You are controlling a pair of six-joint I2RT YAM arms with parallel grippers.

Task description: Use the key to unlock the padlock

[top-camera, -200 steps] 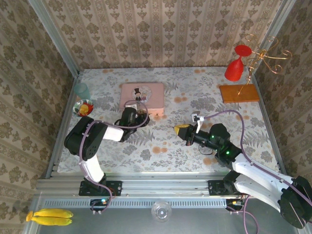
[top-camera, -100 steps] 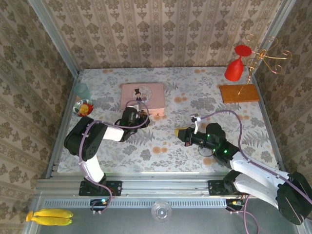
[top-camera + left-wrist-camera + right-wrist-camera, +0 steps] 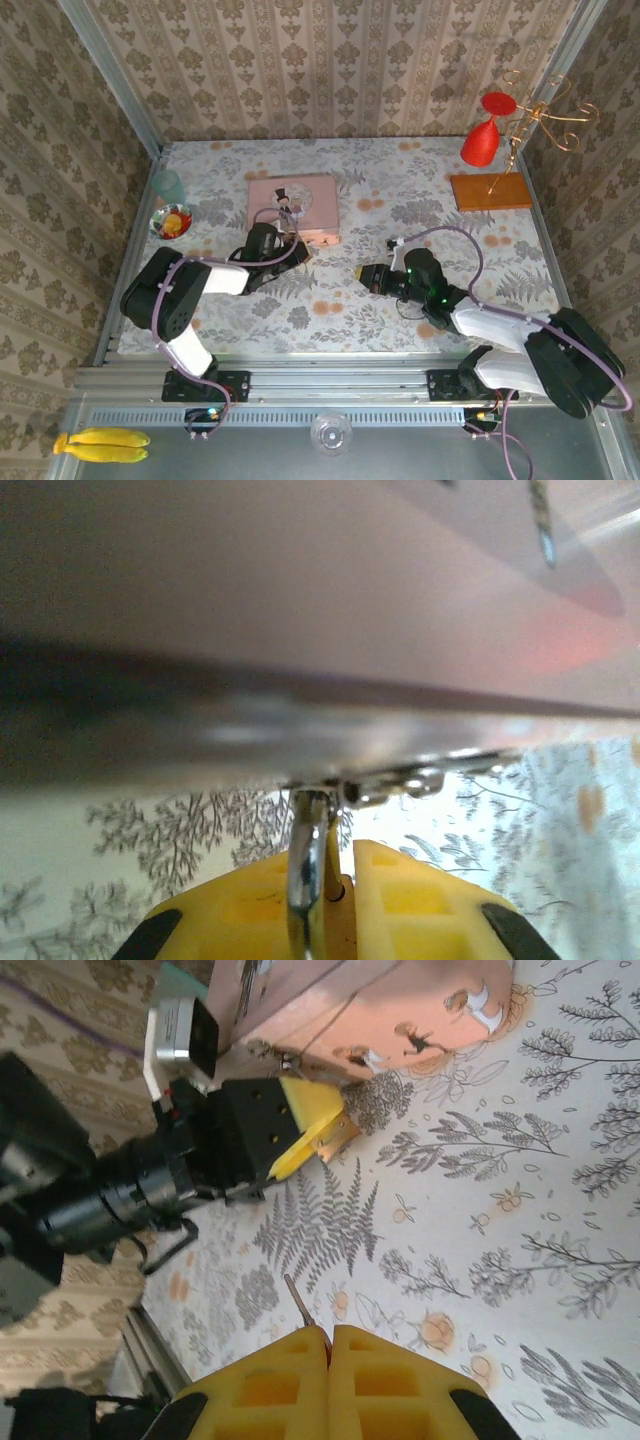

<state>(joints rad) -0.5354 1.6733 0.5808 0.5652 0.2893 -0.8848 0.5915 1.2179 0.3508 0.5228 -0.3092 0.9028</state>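
The small brass padlock (image 3: 335,1132) hangs at the front edge of the pink tin (image 3: 293,205). Its silvery shackle (image 3: 308,870) runs up to the tin's metal hasp (image 3: 400,780). My left gripper (image 3: 340,880) is shut on the padlock, its yellow fingers (image 3: 300,1110) close to the tin's front side. My right gripper (image 3: 328,1345) is shut on the key (image 3: 298,1300), whose thin blade sticks out past the fingertips and points towards the padlock. In the top view the right gripper (image 3: 365,272) hovers a short way right of the left gripper (image 3: 297,247), with bare cloth between them.
A gold stand on a wooden base (image 3: 490,190) carries a red glass (image 3: 483,135) at the back right. A teal cup (image 3: 167,185) and a small fruit bowl (image 3: 172,221) sit at the left edge. Bananas (image 3: 100,445) and a clear glass (image 3: 330,432) lie off the table in front.
My left gripper has closed on the padlock, and the tin has turned slightly. My right arm has stretched lower and brought the key a little towards the front.
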